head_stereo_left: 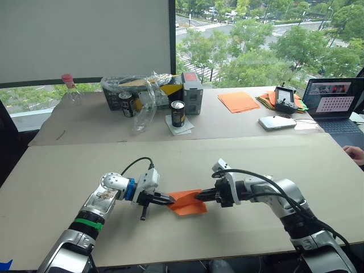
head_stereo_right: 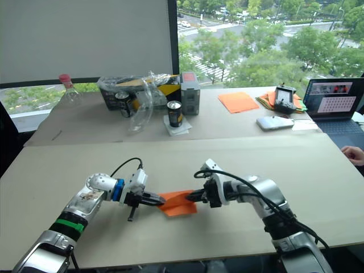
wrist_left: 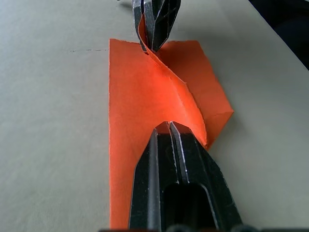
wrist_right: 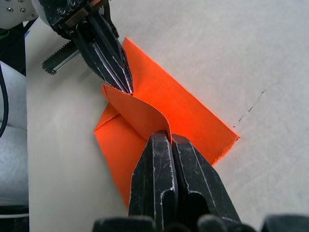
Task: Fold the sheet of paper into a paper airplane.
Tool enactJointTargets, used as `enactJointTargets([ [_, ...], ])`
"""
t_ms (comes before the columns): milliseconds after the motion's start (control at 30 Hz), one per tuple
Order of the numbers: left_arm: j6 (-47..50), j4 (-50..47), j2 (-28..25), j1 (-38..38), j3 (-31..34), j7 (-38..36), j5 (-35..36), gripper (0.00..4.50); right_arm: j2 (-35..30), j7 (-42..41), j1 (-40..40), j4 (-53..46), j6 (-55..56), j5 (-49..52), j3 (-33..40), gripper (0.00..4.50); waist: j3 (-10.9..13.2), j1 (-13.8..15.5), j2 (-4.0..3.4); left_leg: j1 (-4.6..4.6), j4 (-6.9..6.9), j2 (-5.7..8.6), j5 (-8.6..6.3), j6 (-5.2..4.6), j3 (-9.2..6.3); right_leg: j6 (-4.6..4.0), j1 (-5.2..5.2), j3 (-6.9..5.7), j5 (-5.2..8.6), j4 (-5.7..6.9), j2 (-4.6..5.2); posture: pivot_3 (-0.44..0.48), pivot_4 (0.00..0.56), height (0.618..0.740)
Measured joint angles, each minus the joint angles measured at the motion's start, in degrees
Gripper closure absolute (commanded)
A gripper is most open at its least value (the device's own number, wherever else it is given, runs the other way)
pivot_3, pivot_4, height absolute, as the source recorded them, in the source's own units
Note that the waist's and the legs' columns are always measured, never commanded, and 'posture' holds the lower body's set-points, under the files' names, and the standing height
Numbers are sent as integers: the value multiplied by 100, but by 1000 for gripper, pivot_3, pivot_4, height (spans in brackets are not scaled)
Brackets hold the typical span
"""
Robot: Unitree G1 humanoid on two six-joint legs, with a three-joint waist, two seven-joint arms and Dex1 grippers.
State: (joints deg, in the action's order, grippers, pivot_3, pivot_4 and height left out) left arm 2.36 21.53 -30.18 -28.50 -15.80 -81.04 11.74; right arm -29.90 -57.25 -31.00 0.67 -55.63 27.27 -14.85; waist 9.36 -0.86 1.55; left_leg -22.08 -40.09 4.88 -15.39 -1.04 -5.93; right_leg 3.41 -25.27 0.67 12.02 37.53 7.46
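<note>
A pale table [head_stereo_left: 68,170] is being overlooked by a window [head_stereo_left: 256,40]; what seems to be a laptop [head_stereo_left: 335,105] is sitting far off. Near its front edge, the sheet of paper [head_stereo_left: 187,203] is being pressed by the left gripper [head_stereo_left: 168,199] and pinched by the right gripper [head_stereo_left: 198,196], the latter clamped on one raised flap.

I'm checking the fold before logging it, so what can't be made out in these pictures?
- Orange paper sheet: the near end is covered by the left gripper in the left wrist view.
- Crease lines under the raised flap: hidden.
- Labels on the black drink can: too small in the head view.
</note>
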Motion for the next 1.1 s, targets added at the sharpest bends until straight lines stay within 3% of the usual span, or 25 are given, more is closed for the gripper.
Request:
enactJointTargets([
  [800, 147, -312, 78, 424, 282, 547, -3, 4500, 479, -545, -1295, 1970, -225, -474, -389, 4444, -59, -65, 20, 74, 23, -7, -1, 1, 0, 1, 57, 0, 1, -7, -3, 0, 150, 695],
  [1100, 32, -343, 92, 464, 297, 654, -17, 4500, 444, -550, -1018, 1542, -355, -489, -220, 4444, -61, -56, 15, 87, 36, -26, -8, 2, -4, 2, 83, -11, 1, -44, -14, 0, 150, 695],
])
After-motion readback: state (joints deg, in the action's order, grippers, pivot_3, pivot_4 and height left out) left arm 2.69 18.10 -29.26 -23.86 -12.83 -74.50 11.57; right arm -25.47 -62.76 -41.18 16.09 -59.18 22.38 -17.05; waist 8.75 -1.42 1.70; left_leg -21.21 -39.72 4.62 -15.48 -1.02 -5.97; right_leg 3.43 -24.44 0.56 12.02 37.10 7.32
